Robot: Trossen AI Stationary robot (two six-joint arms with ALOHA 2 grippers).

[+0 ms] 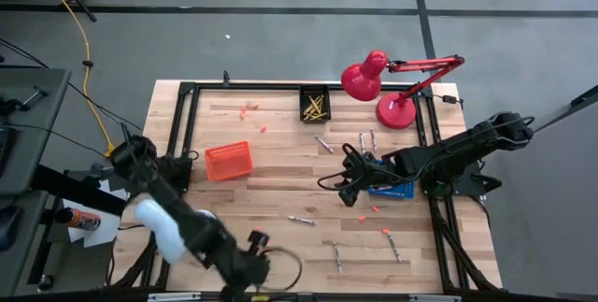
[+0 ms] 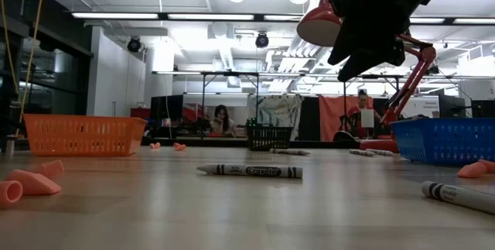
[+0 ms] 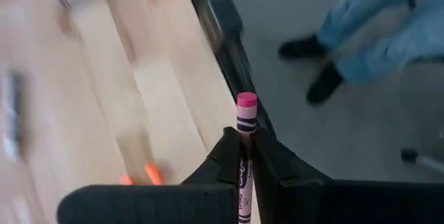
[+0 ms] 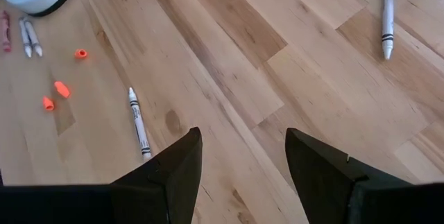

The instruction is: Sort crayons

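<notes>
Showing most of its length, left gripper [image 3: 244,156] clamps pink crayon [image 3: 245,123].

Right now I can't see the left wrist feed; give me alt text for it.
The left gripper is shut on a pink crayon standing upright between its fingers, its tip poking above them. Behind it are the blurred wooden table and its dark edge frame, with a person's jeans and dark shoes on the floor beyond.

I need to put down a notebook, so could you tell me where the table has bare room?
Bare wood lies between the orange mesh basket and the black bin of yellow crayons. It is crowded near the blue basket, where grey crayons and orange bits lie scattered.
</notes>
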